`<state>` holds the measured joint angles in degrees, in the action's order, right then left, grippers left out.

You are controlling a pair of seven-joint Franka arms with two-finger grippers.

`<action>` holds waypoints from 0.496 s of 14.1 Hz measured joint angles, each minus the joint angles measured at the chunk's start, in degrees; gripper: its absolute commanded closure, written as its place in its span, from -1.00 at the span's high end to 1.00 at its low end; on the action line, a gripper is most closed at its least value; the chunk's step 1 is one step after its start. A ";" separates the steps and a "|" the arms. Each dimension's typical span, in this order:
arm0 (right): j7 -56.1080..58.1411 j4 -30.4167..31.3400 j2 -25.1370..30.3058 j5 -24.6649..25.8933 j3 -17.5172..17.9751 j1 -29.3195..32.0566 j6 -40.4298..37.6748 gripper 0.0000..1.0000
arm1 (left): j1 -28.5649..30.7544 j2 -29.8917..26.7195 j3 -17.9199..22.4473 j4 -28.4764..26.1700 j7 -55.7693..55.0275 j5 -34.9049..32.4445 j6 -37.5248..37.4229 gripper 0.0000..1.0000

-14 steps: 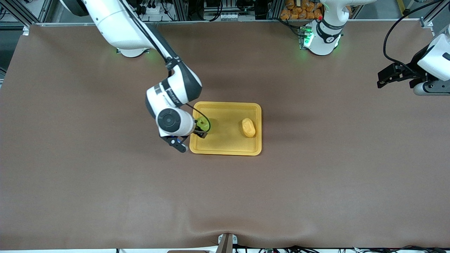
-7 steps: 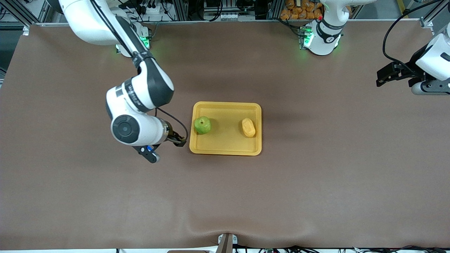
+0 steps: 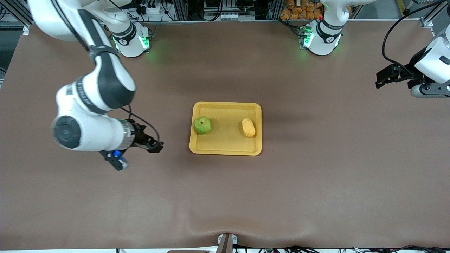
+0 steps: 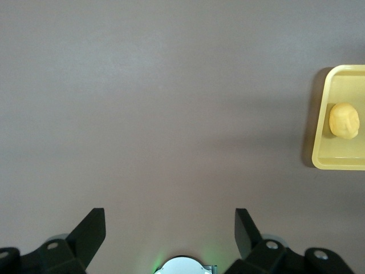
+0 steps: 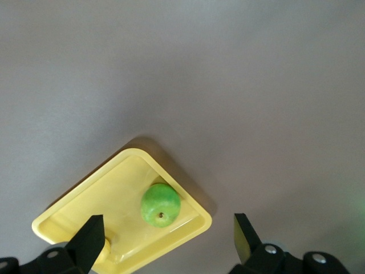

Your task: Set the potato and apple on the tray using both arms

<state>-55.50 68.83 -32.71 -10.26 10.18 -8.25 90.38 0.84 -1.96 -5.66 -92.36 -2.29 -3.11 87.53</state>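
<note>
Apple (image 3: 203, 125) and potato (image 3: 248, 127) both lie on the tray (image 3: 226, 150), which sits near the middle of the table (image 3: 225, 196). The apple rests just inside the tray's short rim toward the right arm's end, the potato near the short rim toward the left arm's end, and the two are well apart with bare tray floor between them.

A second ago the right gripper (image 3: 154, 146) was down at the apple inside the tray; half a second ago it had already let go and stood just outside the rim. Now it has drawn away over bare table toward the right arm's end, its fingers spread wide and holding nothing, as the right wrist view confirms with the apple sitting free on the tray below. The apple has not shifted since release, and the potato has stayed where it was. By my reading both placements are done and this arm is simply retreating.

The left gripper (image 3: 383, 75) waits over the table's edge at the left arm's end, fingers likewise spread and empty.

Count: one apple, one potato, one tray, two arms, two grippers.
</note>
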 measured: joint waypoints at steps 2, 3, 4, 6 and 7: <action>4.98 -0.12 1.25 0.99 0.44 1.89 -1.70 1.00 | -0.01 0.39 -0.04 0.02 0.02 -0.32 0.00 1.00; 6.72 -0.16 1.83 1.44 0.51 2.43 -2.13 1.00 | -0.01 0.62 -0.04 0.07 0.02 -0.35 0.02 1.00; 8.09 -0.17 2.42 1.95 0.58 2.89 -2.42 1.00 | -0.01 0.79 -0.04 0.12 0.02 -0.35 0.02 1.00; 11.35 -0.22 3.55 3.58 0.76 3.68 -2.82 1.00 | -0.01 0.93 -0.04 0.25 0.02 -0.35 0.02 1.00; 13.24 -0.25 4.19 4.04 0.98 4.20 -3.02 1.00 | -0.01 0.94 -0.05 0.31 0.02 -0.35 0.02 1.00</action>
<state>-42.26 68.59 -28.52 -6.22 11.16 -4.06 87.36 0.83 -1.02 -5.71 -92.05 -2.27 -3.45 87.56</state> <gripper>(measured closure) 0.000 0.000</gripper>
